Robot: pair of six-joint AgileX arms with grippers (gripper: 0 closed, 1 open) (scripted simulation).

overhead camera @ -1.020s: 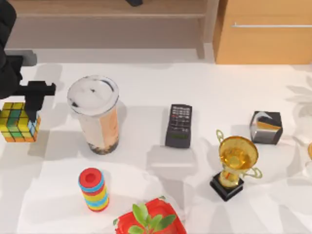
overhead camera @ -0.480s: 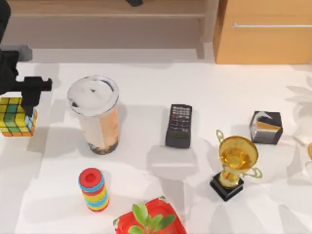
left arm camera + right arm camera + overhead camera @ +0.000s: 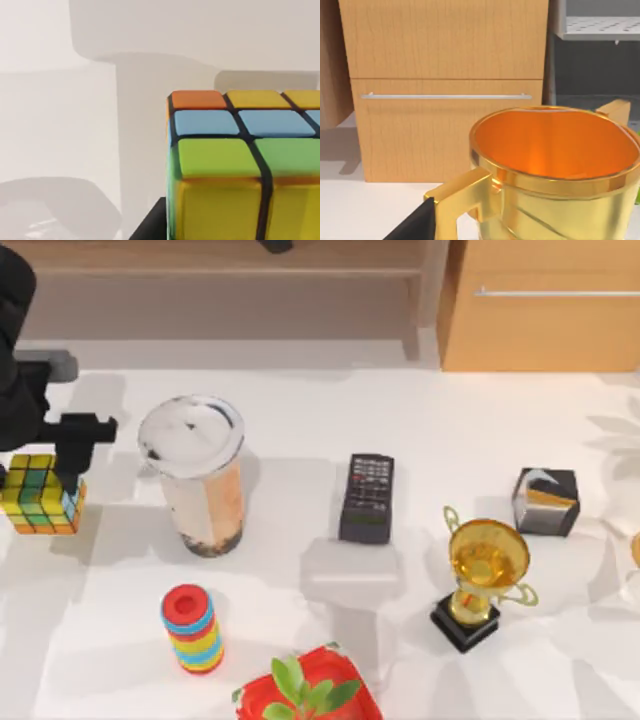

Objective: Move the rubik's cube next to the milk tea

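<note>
1. Since half a second ago the left gripper [image 3: 50, 475] and the rubik's cube [image 3: 42, 493] have shifted a little toward 3 o'clock and slightly toward 6 o'clock, ending close to where they were one second ago; everything else has stayed put.
2. The left gripper is at the far 9 o'clock edge of the surface [image 3: 300, 640], its fingers closed against the cube's sides, holding it.
3. The cube is at 9 o'clock from the milk tea [image 3: 198, 476], with a clear gap of bare surface between them.
4. In the left wrist view the cube [image 3: 245, 165] appears close up with orange, yellow, blue and green squares; whether it touches the surface I cannot tell.
5. A black remote [image 3: 367, 497] lies at 3 o'clock from the milk tea, and a striped ring stack [image 3: 191, 629] stands at 6 o'clock from it.
6. The right wrist view looks at a gold trophy [image 3: 555, 165] before a wooden cabinet [image 3: 445, 90]; I cannot tell how the right gripper's fingers stand.
</note>
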